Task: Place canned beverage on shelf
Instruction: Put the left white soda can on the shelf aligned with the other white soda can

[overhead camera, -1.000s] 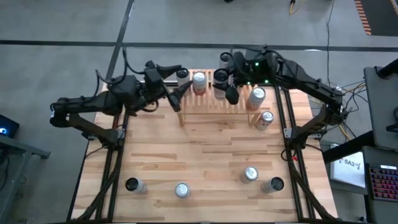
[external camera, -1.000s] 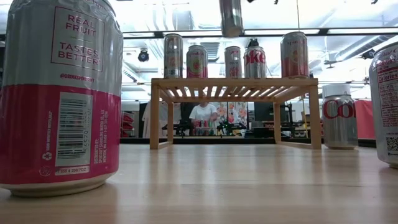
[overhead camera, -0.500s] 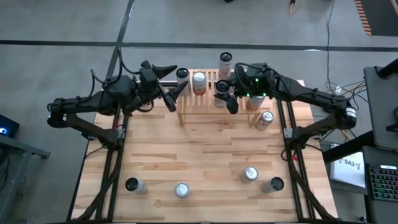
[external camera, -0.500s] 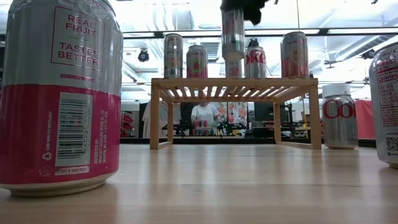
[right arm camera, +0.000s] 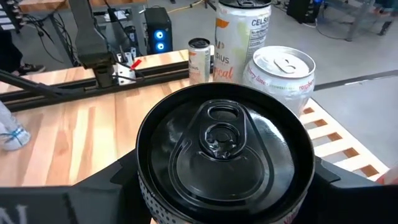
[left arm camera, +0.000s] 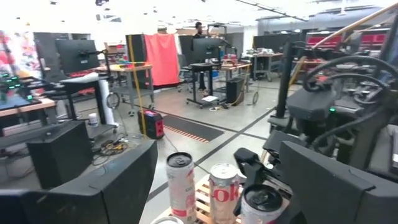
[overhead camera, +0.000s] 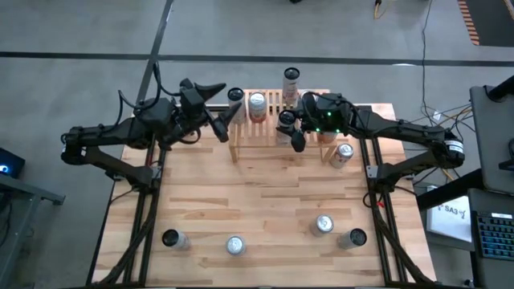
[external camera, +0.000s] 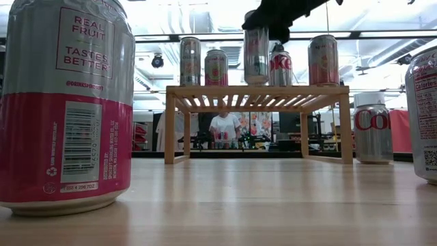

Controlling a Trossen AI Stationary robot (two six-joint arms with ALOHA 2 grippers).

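Right gripper (overhead camera: 287, 127) grasping a black-topped can (right arm camera: 225, 152) over the shelf (external camera: 257, 93); left gripper (overhead camera: 227, 120), fingers released, beside the shelf's left end.

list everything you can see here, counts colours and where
table: one, light wood
shelf: one, light wood, table's far side
cans on shelf: at least four, silver, pink, red
held can: one, silver, just over the shelf top
near-edge cans: four, silver or dark tops
can beside shelf: one, red and silver, right end
person: one, room behind
left gripper: open, shelf's left end
right gripper: gripping the held can
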